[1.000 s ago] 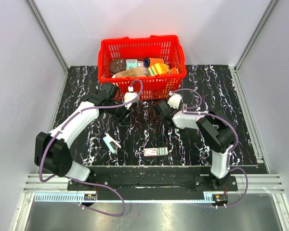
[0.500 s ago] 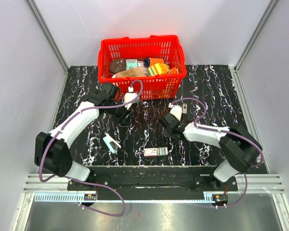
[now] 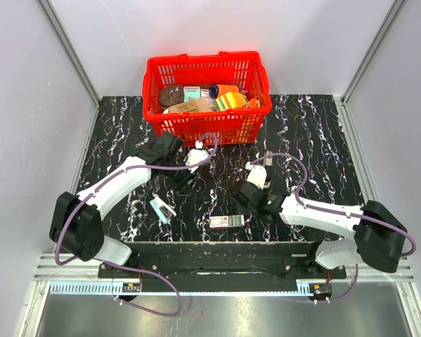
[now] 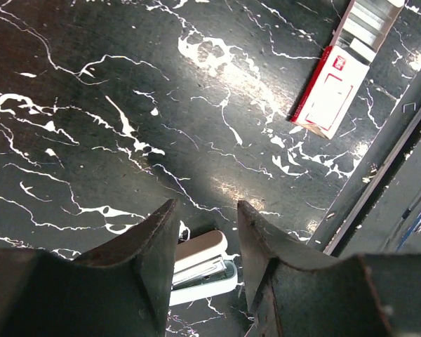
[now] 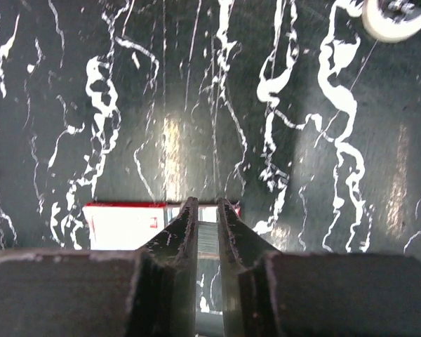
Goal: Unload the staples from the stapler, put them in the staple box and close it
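Note:
The light-blue stapler lies on the black marble table at the near left. In the left wrist view it shows between and below my fingers, its top raised and a silvery inner part showing. My left gripper is open and empty, above and to the right of the stapler. My right gripper is shut to a narrow slit and empty, hovering over the end of the white-and-red staple box.
A red basket full of groceries stands at the back centre. The staple box also shows at the top right of the left wrist view, by the table's near edge. A white round part sits at the right wrist view's top corner.
My right arm has stretched out and swung its gripper nearer and lower, over the staple box. My left gripper has moved away from the basket toward the stapler.

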{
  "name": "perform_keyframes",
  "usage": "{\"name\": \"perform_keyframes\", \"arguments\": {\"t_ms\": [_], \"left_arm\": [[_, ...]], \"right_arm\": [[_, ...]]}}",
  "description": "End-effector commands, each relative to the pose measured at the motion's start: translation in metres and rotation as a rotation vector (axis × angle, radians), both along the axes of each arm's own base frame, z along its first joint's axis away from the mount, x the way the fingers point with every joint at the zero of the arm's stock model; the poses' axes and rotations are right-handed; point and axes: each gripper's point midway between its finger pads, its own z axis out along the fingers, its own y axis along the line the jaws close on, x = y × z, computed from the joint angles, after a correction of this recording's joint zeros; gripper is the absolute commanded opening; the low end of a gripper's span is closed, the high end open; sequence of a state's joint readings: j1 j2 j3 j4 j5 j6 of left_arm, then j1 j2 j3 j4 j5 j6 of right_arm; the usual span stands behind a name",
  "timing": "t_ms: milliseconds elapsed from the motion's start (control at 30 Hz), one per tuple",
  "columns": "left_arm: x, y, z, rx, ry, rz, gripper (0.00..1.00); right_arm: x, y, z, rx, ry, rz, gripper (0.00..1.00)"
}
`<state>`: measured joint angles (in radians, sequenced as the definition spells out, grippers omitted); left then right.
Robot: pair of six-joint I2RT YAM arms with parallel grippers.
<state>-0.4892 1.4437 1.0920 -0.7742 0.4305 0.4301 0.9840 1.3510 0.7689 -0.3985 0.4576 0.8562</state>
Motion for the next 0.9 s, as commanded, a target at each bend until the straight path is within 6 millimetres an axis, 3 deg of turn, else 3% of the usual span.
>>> {"name": "perform_keyframes", "arguments": {"t_ms": [0,367,867], "left_arm": [[0.013,-0.004,0.005,0.01,-0.091,-0.02,0.43],[0.007,-0.002,-0.004,0.028,-0.072,-0.04,0.43],[0.007,-0.004,-0.001,0.023,-0.079,-0.044,0.43]], "right_arm": [[-0.014,-0.003,0.009,-0.003,-0.029,-0.049,0.14],[-0.037,0.012,-0.007,-0.135,-0.031,0.03,0.13],[-0.039,0.021,-0.02,-0.165,-0.013,0.077,0.15]]}}
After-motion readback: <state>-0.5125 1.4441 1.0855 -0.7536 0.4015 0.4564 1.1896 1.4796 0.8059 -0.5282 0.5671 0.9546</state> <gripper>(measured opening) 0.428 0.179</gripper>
